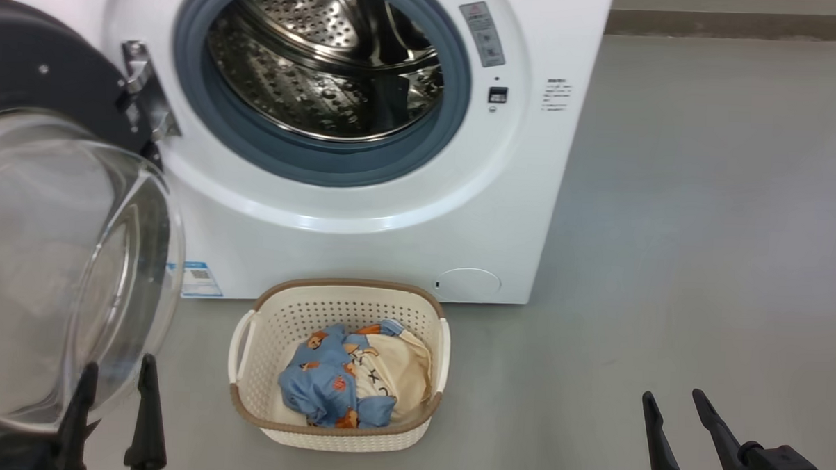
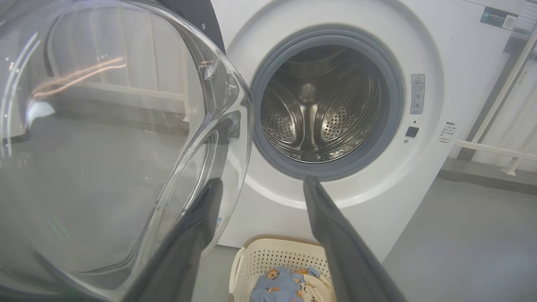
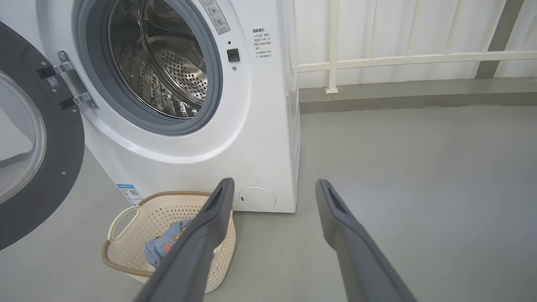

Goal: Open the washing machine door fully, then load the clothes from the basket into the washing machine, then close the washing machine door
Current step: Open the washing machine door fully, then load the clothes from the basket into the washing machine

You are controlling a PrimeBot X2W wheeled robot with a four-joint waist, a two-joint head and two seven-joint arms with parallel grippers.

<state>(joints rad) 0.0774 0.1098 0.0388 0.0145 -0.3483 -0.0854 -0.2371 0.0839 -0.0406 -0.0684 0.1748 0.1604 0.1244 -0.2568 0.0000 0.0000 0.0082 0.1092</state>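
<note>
Left gripper [image 1: 120, 364]: fingers apart, empty, just beside glass bowl [image 1: 55, 264] of washing machine door [image 1: 41, 76], swung open at left. Right gripper [image 1: 672, 395]: fingers apart, empty, over floor [image 1: 668, 237]. Clothes [image 1: 343, 385] in basket [image 1: 347, 286] on floor, just before washing machine [image 1: 391, 213].

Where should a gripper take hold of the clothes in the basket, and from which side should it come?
Probably the bunched blue part of the clothes, heaped at the pile's left with folds to pinch. Come from above: the basket walls enclose the pile on every side and only the top is open. The cream part lies flatter.
</note>
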